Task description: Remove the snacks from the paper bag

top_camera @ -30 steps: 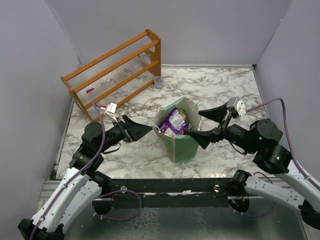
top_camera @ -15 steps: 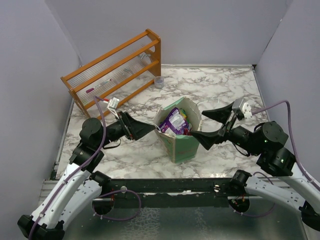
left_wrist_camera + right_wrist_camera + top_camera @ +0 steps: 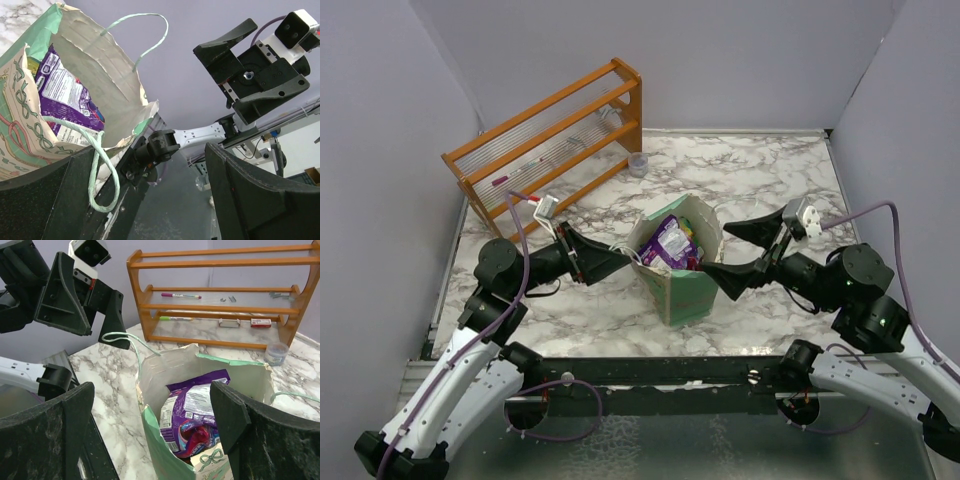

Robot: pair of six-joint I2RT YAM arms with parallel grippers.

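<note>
The green paper bag [image 3: 682, 290] stands open at mid-table with a purple snack packet [image 3: 668, 243] upright inside. My left gripper [image 3: 616, 259] is open, its tips at the bag's left rim. In the left wrist view the bag's green string handle [image 3: 102, 167] hangs across one finger, and the bag [image 3: 95, 57] and purple packet [image 3: 65, 95] sit ahead. My right gripper [image 3: 729, 252] is open and straddles the bag's right rim. The right wrist view shows the bag [image 3: 165, 367], the purple packet [image 3: 195, 402] and a red packet [image 3: 199, 436] below it.
An orange wooden rack [image 3: 550, 140] stands at the back left, with a small clear cup [image 3: 638, 165] beside it; both also show in the right wrist view, the rack [image 3: 220, 305] and the cup [image 3: 276, 352]. Grey walls enclose the table.
My left gripper has moved right, up to the bag's left rim and handle. My right gripper has shifted slightly and stays open at the right rim.
</note>
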